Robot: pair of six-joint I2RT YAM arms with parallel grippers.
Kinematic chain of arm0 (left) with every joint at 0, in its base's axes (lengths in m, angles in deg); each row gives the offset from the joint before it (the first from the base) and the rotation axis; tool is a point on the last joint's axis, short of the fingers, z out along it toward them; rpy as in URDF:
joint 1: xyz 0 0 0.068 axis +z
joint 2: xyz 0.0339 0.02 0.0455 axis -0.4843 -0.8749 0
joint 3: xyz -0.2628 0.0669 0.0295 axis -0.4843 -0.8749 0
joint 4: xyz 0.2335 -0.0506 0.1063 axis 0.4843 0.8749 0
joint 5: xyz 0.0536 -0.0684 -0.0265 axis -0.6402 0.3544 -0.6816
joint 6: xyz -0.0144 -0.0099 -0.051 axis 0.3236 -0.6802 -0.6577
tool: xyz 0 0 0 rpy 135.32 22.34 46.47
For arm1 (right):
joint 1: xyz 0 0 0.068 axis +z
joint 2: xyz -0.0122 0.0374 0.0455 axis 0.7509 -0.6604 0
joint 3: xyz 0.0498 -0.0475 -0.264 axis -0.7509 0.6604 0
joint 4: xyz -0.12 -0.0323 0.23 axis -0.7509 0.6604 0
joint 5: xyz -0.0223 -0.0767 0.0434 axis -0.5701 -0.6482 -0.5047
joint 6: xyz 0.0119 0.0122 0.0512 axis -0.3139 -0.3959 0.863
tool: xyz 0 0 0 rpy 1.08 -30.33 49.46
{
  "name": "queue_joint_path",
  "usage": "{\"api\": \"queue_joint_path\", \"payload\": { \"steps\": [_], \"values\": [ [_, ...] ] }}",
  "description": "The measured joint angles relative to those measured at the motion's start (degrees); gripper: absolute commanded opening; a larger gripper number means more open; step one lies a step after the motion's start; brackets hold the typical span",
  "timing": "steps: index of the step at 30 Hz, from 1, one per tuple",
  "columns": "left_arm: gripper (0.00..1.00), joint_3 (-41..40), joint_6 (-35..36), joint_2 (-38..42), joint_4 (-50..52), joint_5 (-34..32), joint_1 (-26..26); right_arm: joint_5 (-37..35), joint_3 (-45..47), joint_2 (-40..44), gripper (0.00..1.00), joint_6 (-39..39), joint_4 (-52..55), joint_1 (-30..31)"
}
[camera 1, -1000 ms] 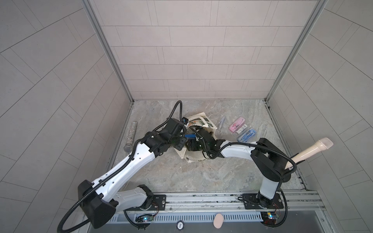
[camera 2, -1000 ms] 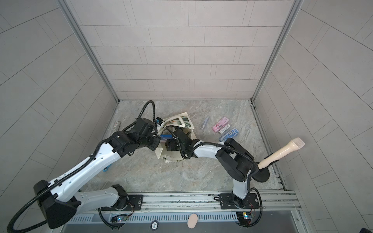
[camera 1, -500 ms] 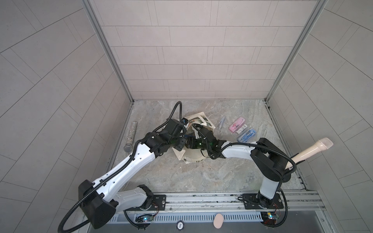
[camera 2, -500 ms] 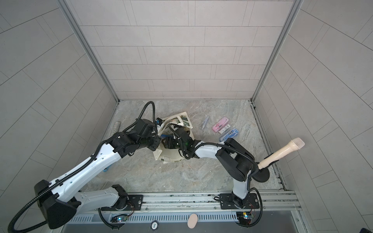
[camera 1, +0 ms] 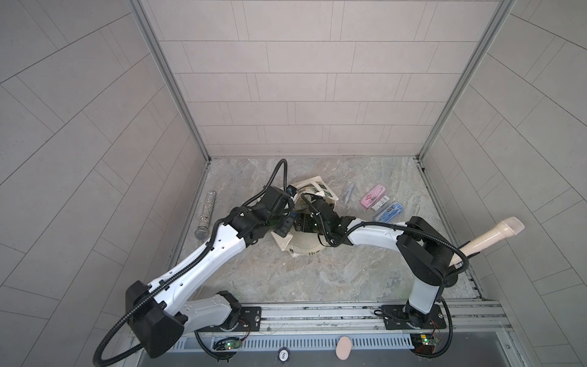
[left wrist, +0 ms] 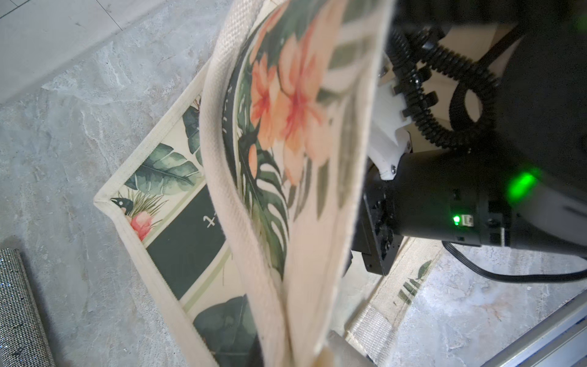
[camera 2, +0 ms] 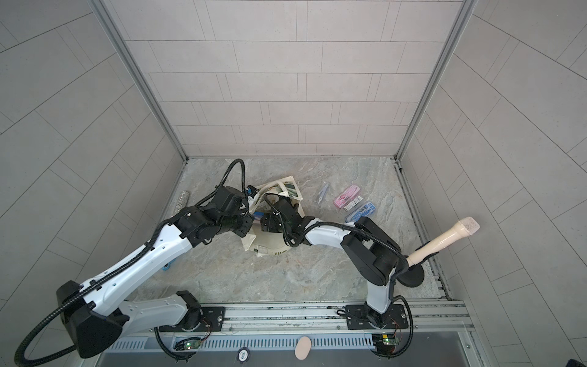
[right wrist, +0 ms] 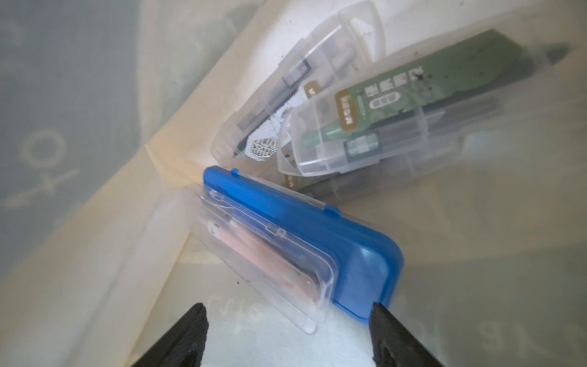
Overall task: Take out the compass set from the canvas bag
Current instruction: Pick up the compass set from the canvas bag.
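**Item:** compass set (right wrist: 301, 251), blue back, clear lid, pinkish instrument visible through lid.
**Loc.:** inside canvas bag (right wrist: 95, 270), tipped on one long edge against a fold of the cream lining. At least three more cases are packed just behind it. The green-label case (right wrist: 381, 127) is laid over the clear case (right wrist: 298, 95), and both are pressed together.

**Right gripper** (right wrist: 287, 333): inserted into bag mouth. Jaws are spread wide and nothing is clamped. Near end of compass set is framed betw. the fingertips (right wrist: 187, 333). Contact at the blue corner can't be judged.

**Left gripper** (camera 1: 283, 230): clenched on bag's mouth edge, w/ upper printed side held lifted. In left wrist view, leaf-and-flower fabric and woven handle (left wrist: 222, 95) are seen raised off the marble table (left wrist: 63, 159). Lower side is left lying flat.

**Canvas bag, position:** mid-table in both top views (camera 1: 301, 248) (camera 2: 270, 248), betw. the two wrists.

**Surrounding items:**
- Pink case (camera 1: 372, 200) and pale-blue case (camera 1: 388, 212): set side by side on table, right of bag, apart from it.
- Small clear item (camera 1: 348, 193): laid betw. bag and pink case; type can't be told.
- Glitter mic (camera 1: 205, 215): laid along left wall.
- Beige mic (camera 1: 489, 235): tilted on stand at right edge, behind right arm.
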Motion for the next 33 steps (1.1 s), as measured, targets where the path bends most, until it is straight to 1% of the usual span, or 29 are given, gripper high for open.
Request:
{"api": "queue_joint_path", "payload": {
  "steps": [7, 13, 17, 22, 23, 27, 33],
  "values": [
    [0.0, 0.48, 0.17, -1.03, 0.13, 0.76, 0.02, 2.99, -3.48, -5.97, 0.82, 1.27, -3.89, -0.63],
    [0.0, 1.27, 0.2, -1.44, 1.18, 0.55, 0.04, 6.08, -4.61, -7.34, 0.8, 2.01, -6.71, -0.9],
    [0.0, 1.27, 0.22, -1.44, 1.88, 0.31, 0.04, 9.11, -3.5, -7.34, 0.77, 2.99, -10.91, -0.85],
    [0.0, 1.27, 0.48, -1.46, 2.58, 0.37, 0.02, 12.74, 0.17, -7.3, 0.74, 4.31, -16.9, -0.52],
    [0.0, 1.27, 0.59, -1.46, 2.64, 0.37, 0.02, 13.31, 0.74, -7.28, 0.73, 4.55, -17.73, -0.37],
    [0.0, 1.51, 0.66, -2.01, 2.97, 0.42, 0.02, 14.75, 2.14, -7.3, 0.61, 5.6, -20.72, -0.07],
    [0.0, 2.62, 0.66, -2.62, 3.76, 0.5, 0.02, 15.93, 2.43, -7.3, 0.54, 6.36, -22.67, -0.07]
  ]
}}
